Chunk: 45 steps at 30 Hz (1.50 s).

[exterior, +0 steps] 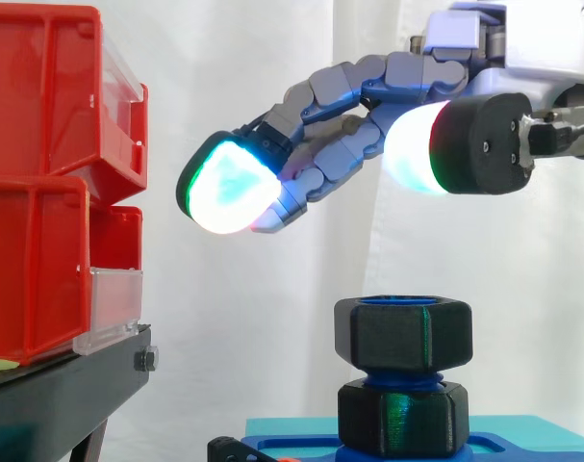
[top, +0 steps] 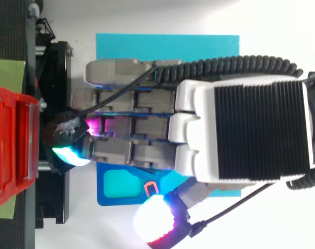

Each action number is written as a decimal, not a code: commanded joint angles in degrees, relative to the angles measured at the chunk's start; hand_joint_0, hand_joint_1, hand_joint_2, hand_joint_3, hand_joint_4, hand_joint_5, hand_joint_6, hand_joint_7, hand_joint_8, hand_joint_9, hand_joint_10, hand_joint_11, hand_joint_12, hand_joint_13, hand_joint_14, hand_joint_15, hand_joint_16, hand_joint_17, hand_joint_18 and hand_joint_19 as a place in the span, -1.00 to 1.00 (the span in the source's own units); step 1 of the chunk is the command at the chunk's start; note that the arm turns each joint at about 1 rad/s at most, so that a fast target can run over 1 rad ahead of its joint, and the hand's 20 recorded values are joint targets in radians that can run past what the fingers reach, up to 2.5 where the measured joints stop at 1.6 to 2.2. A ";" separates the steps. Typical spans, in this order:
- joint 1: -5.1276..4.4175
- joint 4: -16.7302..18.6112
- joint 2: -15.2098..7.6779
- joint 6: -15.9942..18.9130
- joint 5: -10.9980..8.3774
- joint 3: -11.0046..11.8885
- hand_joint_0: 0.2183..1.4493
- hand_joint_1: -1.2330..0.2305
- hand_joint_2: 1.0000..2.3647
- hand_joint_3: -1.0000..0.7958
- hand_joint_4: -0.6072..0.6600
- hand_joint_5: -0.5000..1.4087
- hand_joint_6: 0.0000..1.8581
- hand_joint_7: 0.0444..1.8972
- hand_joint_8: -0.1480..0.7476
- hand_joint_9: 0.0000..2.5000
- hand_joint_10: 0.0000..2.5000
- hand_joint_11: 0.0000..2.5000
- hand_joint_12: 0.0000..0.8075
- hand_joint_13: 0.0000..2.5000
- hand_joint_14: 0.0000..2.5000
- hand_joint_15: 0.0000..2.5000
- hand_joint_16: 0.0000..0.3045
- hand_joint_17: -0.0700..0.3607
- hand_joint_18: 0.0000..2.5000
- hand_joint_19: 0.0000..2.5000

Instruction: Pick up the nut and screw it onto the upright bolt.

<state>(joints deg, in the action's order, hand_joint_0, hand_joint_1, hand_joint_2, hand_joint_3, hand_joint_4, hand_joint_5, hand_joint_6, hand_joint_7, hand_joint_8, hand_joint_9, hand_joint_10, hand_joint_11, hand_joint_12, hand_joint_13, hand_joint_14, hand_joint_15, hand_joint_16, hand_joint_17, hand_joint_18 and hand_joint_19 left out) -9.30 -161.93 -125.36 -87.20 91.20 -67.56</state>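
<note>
Hand hovers at 12 o'clock over nut, fingers apart and empty, pointing 9 o'clock, prob. because nut already sits on bolt.

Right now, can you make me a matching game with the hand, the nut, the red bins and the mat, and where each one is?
1 hand
2 nut
3 red bins
4 cyan mat

a on the black stand, at the left
b atop the bolt
c under the blue base
d in the air above the nut

Pairs: 1-d, 2-b, 3-a, 4-c
</note>
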 commanded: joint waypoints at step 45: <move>-0.01 -8.93 0.02 -0.69 -1.90 -0.03 -0.57 0.21 -1.00 -0.44 0.26 -0.59 -0.46 -0.28 -0.22 -0.45 -1.00 -1.00 -0.42 -0.57 -1.00 -1.00 -0.85 -0.43 -0.94 -1.00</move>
<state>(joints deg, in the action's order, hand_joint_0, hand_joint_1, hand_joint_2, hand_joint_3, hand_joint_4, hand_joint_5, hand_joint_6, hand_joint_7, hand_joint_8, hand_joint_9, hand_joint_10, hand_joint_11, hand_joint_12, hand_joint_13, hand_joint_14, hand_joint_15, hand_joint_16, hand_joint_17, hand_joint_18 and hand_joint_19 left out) -9.35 -170.78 -125.33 -87.77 89.29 -67.59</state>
